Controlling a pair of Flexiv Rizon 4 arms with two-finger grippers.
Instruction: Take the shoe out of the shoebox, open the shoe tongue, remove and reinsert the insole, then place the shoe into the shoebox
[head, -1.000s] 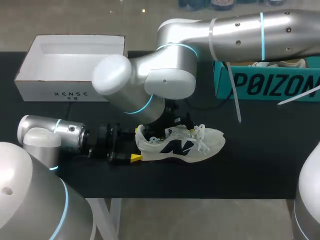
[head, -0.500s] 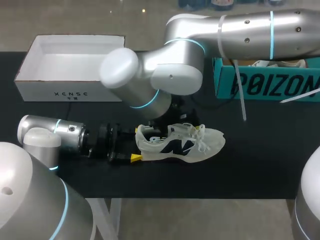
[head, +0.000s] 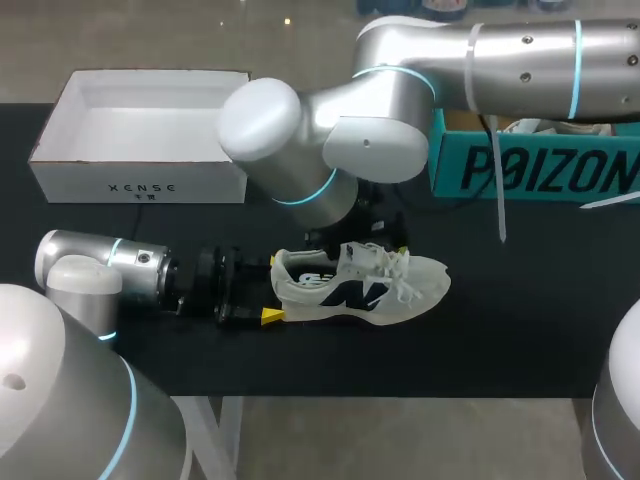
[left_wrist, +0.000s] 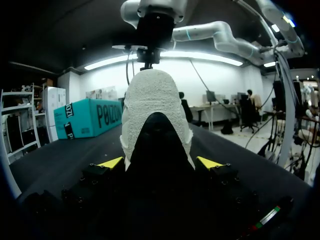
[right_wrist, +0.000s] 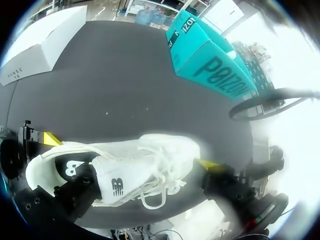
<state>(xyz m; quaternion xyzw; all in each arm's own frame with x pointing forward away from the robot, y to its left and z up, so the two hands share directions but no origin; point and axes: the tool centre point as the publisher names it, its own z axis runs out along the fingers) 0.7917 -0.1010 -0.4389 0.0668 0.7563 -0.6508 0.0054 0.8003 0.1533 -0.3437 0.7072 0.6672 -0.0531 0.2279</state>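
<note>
**DESK:** Where does the shoe (head: 360, 285) lie, and who has it?

**PHOTOGRAPHER:** On its sole on the black table (head: 520, 310), out of any box — well apart from the white box (head: 140, 150) and the teal box (head: 530, 170) at the back. The left gripper (left_wrist: 160, 162) clamps the heel, one yellow tip pressed to each side, its arm lying low and level along the table.

**DESK:** And the right arm?

**PHOTOGRAPHER:** It comes in from the right, elbow bent high over the middle, wrist pointing down at the laces (right_wrist: 160, 172). The right gripper (right_wrist: 150, 169) hangs just above the shoe with fingers spread wide, gripping nothing. Whether a tip brushes the upper cannot be told.

**DESK:** The step in hand?

**PHOTOGRAPHER:** By the look of it, opening the tongue (right_wrist: 116, 181); the insole shows inside the shoe. To do it well, the right gripper would come down on the tongue's top edge near the collar, not on the loose laces. It would pinch only that edge, then draw it up and toward the toe — slowly, since the mesh looks soft. The left gripper should hold the heel firm and low so the shoe neither lifts nor swings. A snagged lace loop would drag the whole shoe.
</note>
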